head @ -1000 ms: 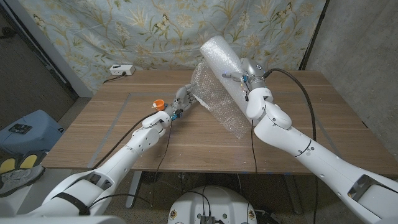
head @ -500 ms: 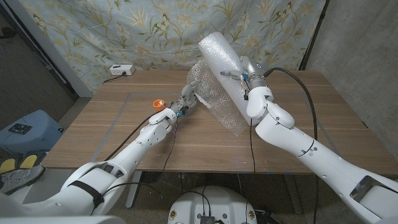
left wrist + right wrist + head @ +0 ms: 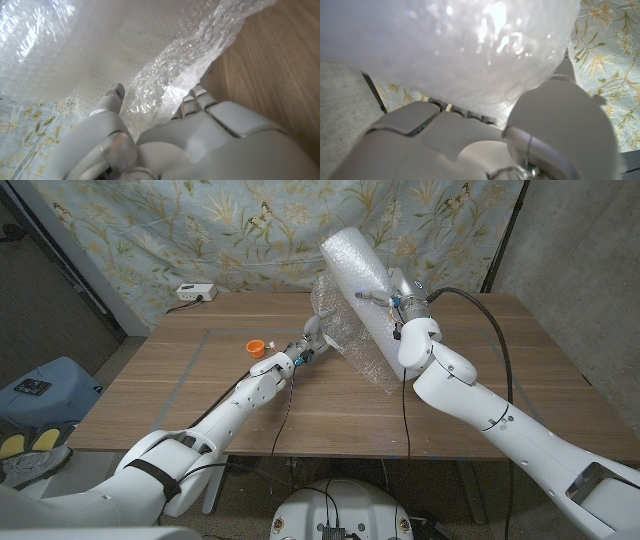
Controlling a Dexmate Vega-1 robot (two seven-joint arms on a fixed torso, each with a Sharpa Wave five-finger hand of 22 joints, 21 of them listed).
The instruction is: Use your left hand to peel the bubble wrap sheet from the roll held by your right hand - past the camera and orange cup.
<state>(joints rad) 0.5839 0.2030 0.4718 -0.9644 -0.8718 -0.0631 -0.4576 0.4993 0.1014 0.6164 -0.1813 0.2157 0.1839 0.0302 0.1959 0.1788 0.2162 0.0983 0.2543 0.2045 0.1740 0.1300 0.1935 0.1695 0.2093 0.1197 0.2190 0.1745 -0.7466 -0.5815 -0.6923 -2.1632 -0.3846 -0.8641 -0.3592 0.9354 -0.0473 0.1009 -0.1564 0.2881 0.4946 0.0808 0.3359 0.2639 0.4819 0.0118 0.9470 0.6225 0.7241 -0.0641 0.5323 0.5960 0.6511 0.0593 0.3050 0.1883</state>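
My right hand (image 3: 402, 308) grips the big bubble wrap roll (image 3: 358, 280), which stands tilted over the right middle of the table; its lower end touches the wood. In the right wrist view the roll (image 3: 460, 45) sits in my right hand (image 3: 470, 142). A loose sheet (image 3: 335, 330) hangs off the roll's left side. My left hand (image 3: 311, 345) reaches into the sheet's lower edge. The left wrist view has the sheet (image 3: 165, 60) running between the thumb and fingers of my left hand (image 3: 200, 140). The small orange cup (image 3: 257, 347) stands left of my left forearm.
A white box (image 3: 195, 293) with a cable lies at the table's back left corner. A floral curtain (image 3: 200, 220) hangs close behind the wooden table (image 3: 190, 410). Bare wood stretches along the left side and the front.
My left hand has moved right, closer to the roll, and the loose sheet has drawn in toward the roll. The right hand with the roll has barely shifted.
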